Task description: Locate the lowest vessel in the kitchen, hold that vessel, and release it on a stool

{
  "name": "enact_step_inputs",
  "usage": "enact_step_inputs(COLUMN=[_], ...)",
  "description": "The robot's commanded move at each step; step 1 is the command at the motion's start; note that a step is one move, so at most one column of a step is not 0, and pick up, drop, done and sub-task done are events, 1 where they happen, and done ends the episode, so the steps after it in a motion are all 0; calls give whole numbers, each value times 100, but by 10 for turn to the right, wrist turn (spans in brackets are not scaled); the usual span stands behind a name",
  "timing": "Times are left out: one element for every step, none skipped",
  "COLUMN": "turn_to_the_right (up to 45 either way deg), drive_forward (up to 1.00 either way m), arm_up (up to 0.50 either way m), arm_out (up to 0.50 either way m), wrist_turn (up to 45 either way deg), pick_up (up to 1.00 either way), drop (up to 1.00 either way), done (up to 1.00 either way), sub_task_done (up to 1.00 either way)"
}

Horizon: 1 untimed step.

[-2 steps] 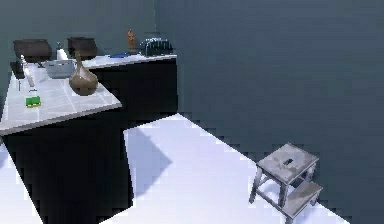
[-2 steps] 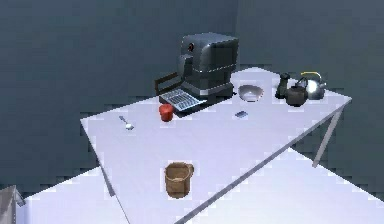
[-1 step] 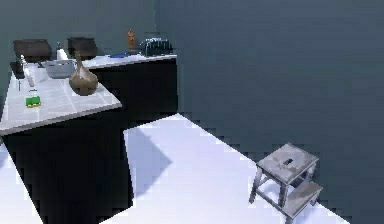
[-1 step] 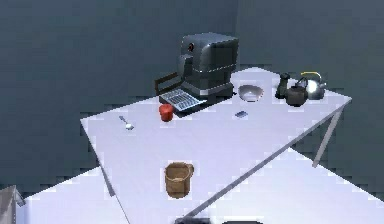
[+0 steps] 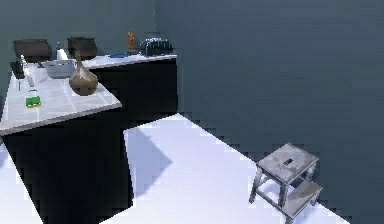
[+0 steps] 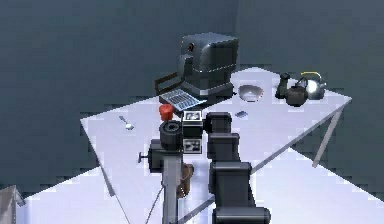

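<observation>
Dark gripper (image 6: 166,188) hangs at near edge of white-topped counter (image 6: 120,135); small brown blob (image 6: 184,182) right by its fingers; can't tell whether gripper has hold of that or of anything. If blob is vessel, risk lies in carry: grey wooden step stool (image 5: 288,172) stands well apart on open floor; swing near counter edge could knock blob loose or bump red round fruit (image 6: 167,110). Brown round-bellied vase (image 5: 83,78) on dark-fronted counter (image 5: 60,122) could tempt wrong pick.

Brown vase (image 5: 84,79), black counters (image 5: 70,165), grey stool (image 5: 279,166)
</observation>
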Motion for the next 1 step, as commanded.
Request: enact_step_inputs(turn_to_the_right=[0], drive_forward=[0], arm_up=[0], arm_out=[0], wrist_turn=[450], pick_up=[0], drop=[0], done=[0], sub_task_done=[0])
